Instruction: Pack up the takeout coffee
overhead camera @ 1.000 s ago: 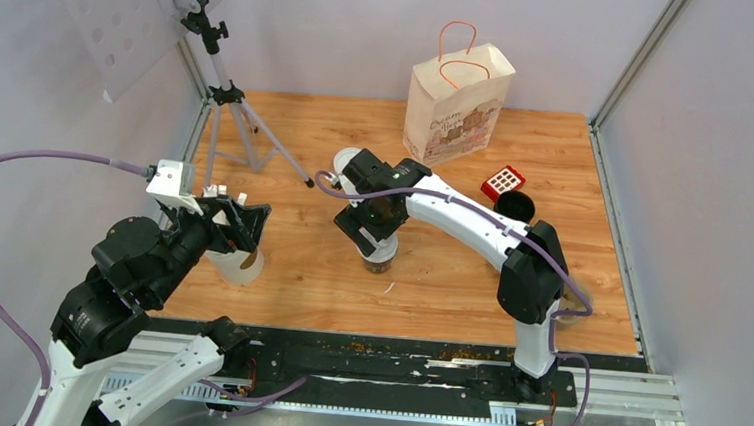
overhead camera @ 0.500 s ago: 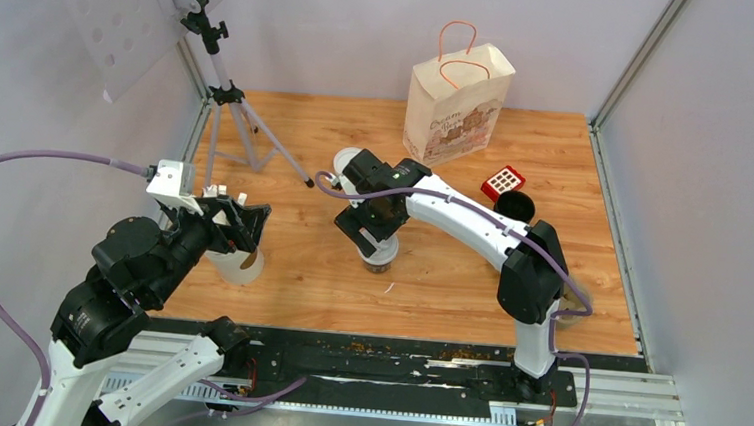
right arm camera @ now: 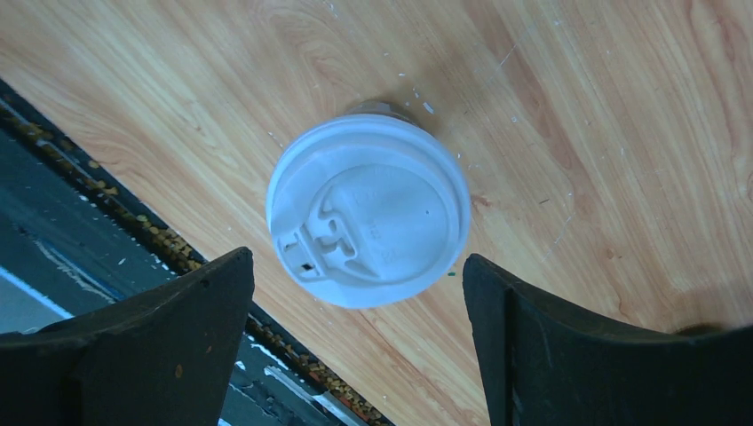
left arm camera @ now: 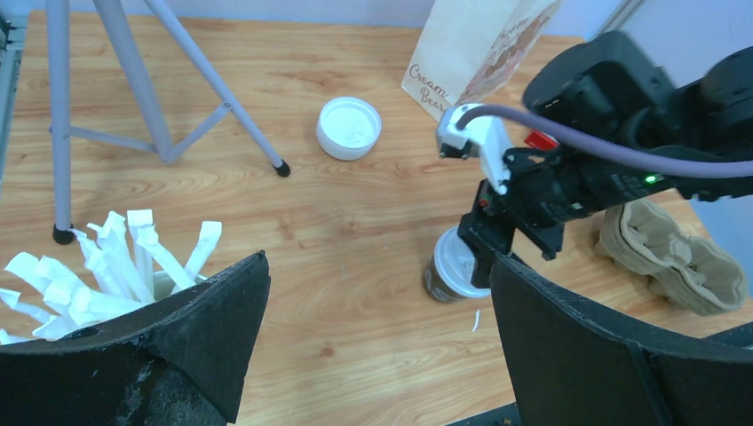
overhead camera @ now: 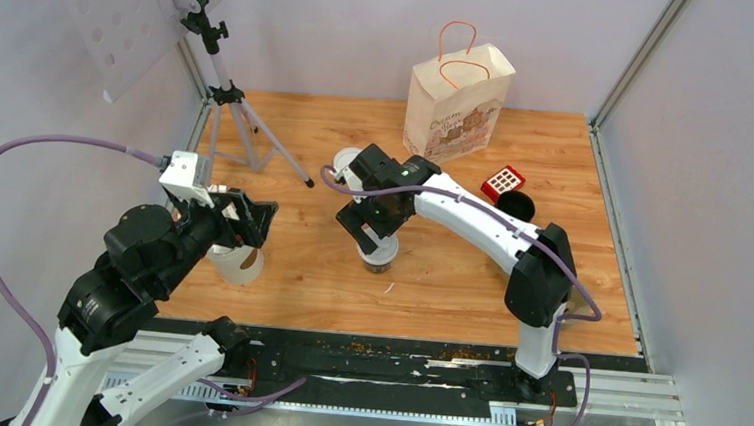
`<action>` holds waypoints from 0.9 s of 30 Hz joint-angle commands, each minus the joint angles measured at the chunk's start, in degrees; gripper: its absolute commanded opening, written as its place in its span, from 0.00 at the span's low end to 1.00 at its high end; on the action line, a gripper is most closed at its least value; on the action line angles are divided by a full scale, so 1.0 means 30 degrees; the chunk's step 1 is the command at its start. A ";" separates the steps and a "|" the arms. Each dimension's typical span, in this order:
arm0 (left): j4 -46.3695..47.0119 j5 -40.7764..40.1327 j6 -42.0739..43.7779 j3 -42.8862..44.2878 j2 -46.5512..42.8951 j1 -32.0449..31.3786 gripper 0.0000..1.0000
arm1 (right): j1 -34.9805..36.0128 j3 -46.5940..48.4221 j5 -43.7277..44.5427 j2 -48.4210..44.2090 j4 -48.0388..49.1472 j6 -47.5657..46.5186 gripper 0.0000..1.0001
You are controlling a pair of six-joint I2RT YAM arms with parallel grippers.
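The step in hand looks like backing away from a coffee cup (right arm camera: 368, 232), upright mid-table (overhead camera: 469, 280). The right gripper (right arm camera: 355, 262) hangs above it, fingers apart (touching nothing). Next it should move off to the right and leave the cup standing on the table. The left gripper (left arm camera: 377, 266), spread wide, hovers at 9 o'clock.

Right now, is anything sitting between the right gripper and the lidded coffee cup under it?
Nothing visible does. The right gripper hangs open directly above the coffee cup, with one finger on each side of it and a gap on both sides.
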 commanded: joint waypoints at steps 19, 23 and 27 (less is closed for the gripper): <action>0.3737 0.8072 -0.1741 -0.1689 0.8409 -0.0038 0.61 | -0.6598 -0.8186 -0.9321 -0.5931 0.7778 0.1780 0.51; 0.5612 0.8006 -0.2359 -0.3188 0.9414 -0.0043 0.61 | -0.6862 -0.8403 -0.9951 -0.5309 0.8559 0.1912 0.49; 0.7179 0.8188 -0.2789 -0.4612 1.0292 -0.0052 0.56 | -0.6852 -0.8289 -1.0325 -0.4624 0.8879 0.1835 0.45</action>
